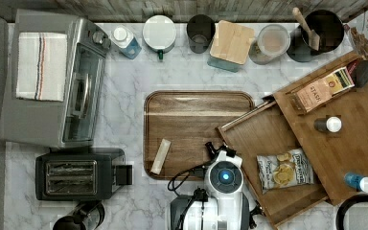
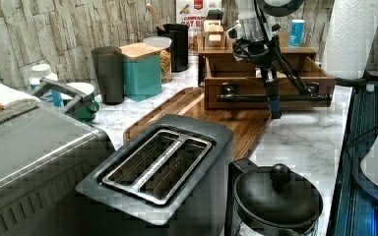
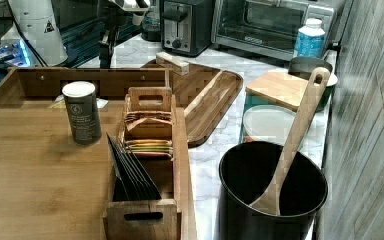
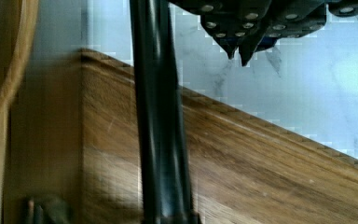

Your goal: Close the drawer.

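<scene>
The drawer (image 1: 263,139) stands pulled out of the wooden organiser (image 1: 350,148) toward the top view's left, with a bag of chips (image 1: 285,170) lying in it. A black bar handle (image 2: 270,98) runs across its front panel (image 2: 241,104). My gripper (image 2: 274,114) hangs just in front of that handle, near the drawer's front edge (image 1: 220,152). In the wrist view the handle (image 4: 161,116) crosses the picture beside my gripper (image 4: 238,55), whose fingers are shut with nothing between them. The right view shows the drawer's front wall (image 3: 45,82) from inside.
A dark wooden tray (image 1: 196,124) with a small packet (image 1: 160,155) lies against the drawer's front. Toaster (image 1: 79,173) and toaster oven (image 1: 52,81) stand at the top view's left. Two bottles (image 1: 328,124) (image 1: 359,182) and a tea box (image 1: 323,88) sit on the organiser. Jars line the back wall.
</scene>
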Robot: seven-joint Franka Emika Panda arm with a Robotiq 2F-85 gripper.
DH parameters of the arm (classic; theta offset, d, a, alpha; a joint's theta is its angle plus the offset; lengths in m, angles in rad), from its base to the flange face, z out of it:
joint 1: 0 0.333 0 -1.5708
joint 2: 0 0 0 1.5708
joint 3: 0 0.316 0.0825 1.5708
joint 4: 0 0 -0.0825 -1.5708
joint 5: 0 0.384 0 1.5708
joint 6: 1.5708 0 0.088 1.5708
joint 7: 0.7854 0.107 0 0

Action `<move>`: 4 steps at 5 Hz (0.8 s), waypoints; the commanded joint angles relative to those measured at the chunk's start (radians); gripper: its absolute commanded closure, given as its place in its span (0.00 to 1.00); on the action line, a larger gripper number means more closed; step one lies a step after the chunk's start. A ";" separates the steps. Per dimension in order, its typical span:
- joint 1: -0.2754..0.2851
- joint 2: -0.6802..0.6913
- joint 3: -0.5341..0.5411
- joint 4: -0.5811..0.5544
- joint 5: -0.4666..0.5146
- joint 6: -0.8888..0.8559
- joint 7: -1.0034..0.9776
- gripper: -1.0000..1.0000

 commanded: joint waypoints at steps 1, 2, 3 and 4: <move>-0.009 -0.011 -0.120 0.064 -0.119 0.064 -0.180 1.00; -0.051 0.018 -0.154 0.118 -0.074 0.071 -0.404 1.00; -0.075 0.063 -0.189 0.185 -0.074 0.094 -0.500 1.00; -0.078 0.083 -0.218 0.265 -0.079 0.099 -0.529 1.00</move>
